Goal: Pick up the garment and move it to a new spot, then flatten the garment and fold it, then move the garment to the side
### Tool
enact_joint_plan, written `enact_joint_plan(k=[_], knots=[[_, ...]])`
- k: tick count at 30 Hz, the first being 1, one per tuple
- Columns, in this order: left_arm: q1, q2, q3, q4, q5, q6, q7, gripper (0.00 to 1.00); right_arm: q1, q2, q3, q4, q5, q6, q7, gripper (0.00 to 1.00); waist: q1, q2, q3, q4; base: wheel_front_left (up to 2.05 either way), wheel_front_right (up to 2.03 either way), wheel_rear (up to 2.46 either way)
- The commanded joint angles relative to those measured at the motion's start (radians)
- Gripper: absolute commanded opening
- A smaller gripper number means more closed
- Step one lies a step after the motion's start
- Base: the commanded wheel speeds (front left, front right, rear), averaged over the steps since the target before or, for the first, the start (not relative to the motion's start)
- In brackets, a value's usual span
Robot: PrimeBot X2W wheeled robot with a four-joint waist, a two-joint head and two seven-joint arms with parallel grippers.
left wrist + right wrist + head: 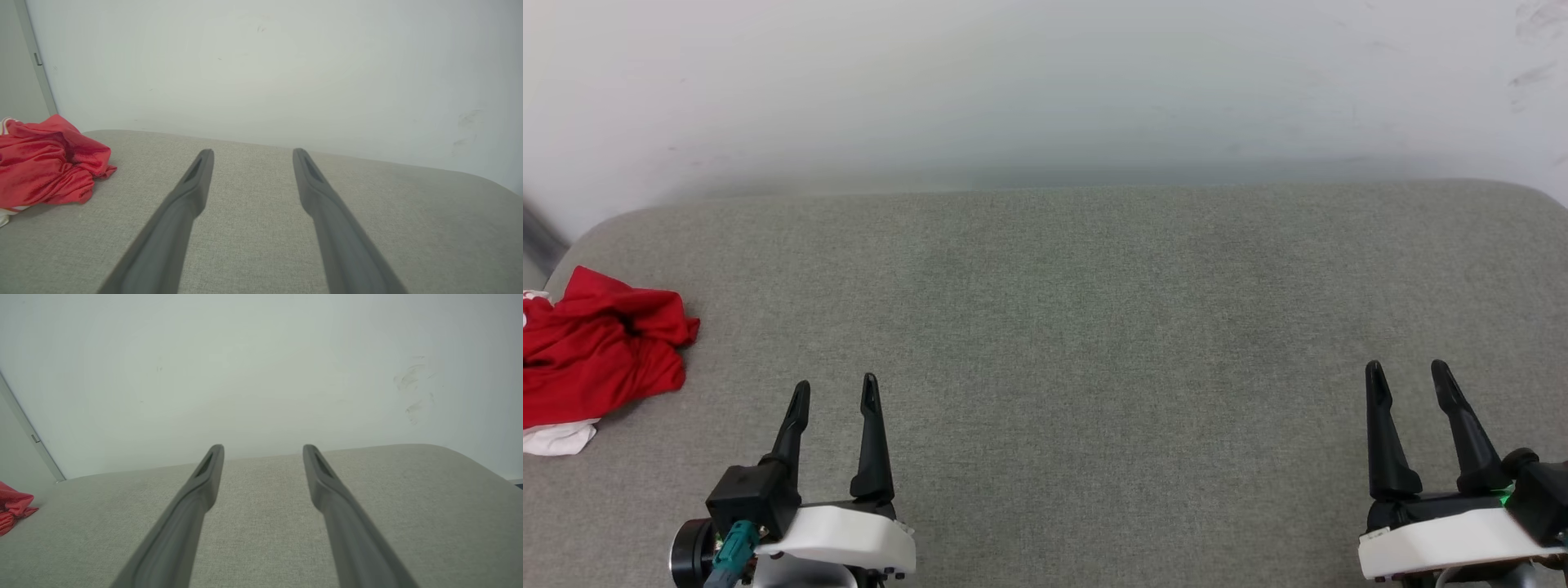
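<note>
The garment (600, 347) is a crumpled red heap with a bit of white showing, lying at the far left edge of the grey padded table (1078, 327). In the left wrist view the garment (49, 165) sits left of my fingers, and the right wrist view catches a red corner of the garment (14, 510) at its left edge. My left gripper (836, 390) stands open near the front of the table, to the right of the heap and apart from it. At the front right, my right gripper (1407, 374) is open too. Both hold nothing.
A pale wall (1045, 82) rises right behind the table's far edge. The table has rounded corners at the back left and back right. A grey vertical strip (34, 61) runs down the wall near the left corner.
</note>
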Motion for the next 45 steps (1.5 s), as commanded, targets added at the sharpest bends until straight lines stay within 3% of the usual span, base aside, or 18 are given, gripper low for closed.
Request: enact_joint_plan(k=[1, 17, 36, 45], knots=[[0.009, 0.000, 0.002, -0.008, 0.022, -0.005, -0.009, 1.00, 0.005, 0.000, 0.000, -0.011, -0.020, 0.000, -0.011, 1.00, 0.0000, 0.0000, 0.000, 0.000, 0.00, 0.00, 0.00], [0.024, -0.004, 0.007, 0.016, 0.108, -0.014, -0.039, 1.00, 0.020, 0.000, 0.014, -0.013, -0.097, 0.000, -0.040, 1.00, 0.0000, 0.0000, 0.007, -0.006, 0.00, 0.00, 0.00], [0.025, -0.004, 0.000, 0.037, 0.109, -0.009, -0.046, 1.00, 0.028, 0.000, 0.008, 0.016, -0.052, 0.000, -0.047, 1.00, 0.0000, 0.0000, 0.001, 0.003, 0.00, 0.00, 0.00], [0.015, -0.004, 0.014, 0.045, 0.110, 0.003, -0.046, 1.00, 0.030, 0.000, 0.016, 0.011, -0.063, 0.000, -0.047, 1.00, 0.0000, 0.0000, 0.004, 0.064, 0.00, 0.00, 0.00]])
